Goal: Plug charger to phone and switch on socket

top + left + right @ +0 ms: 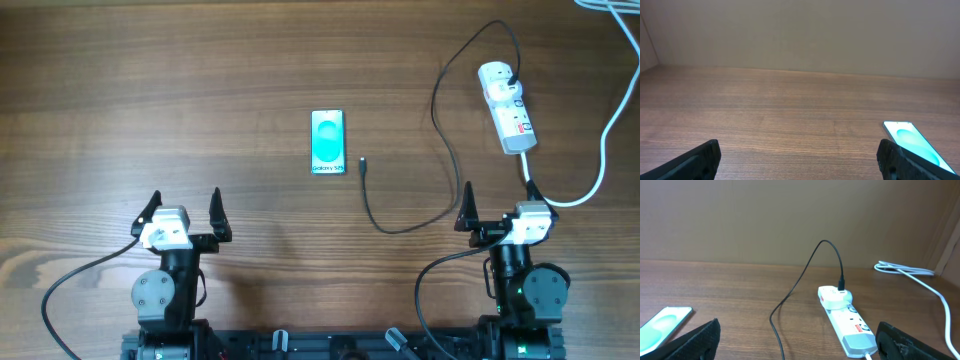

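With left gripper [185, 203] and right gripper [497, 203] both wide open low in frame, the limp, light charger [437, 120] snakes centre-right, likely best pinched at its small stiff tip [363, 163], just right of the phone [327, 142].

Test lab, wooden table [150, 100], plain wall [800, 30]

Socket [846, 326] centre-right, charger [800, 282] plugged into far end; phone [662, 327] lower left.
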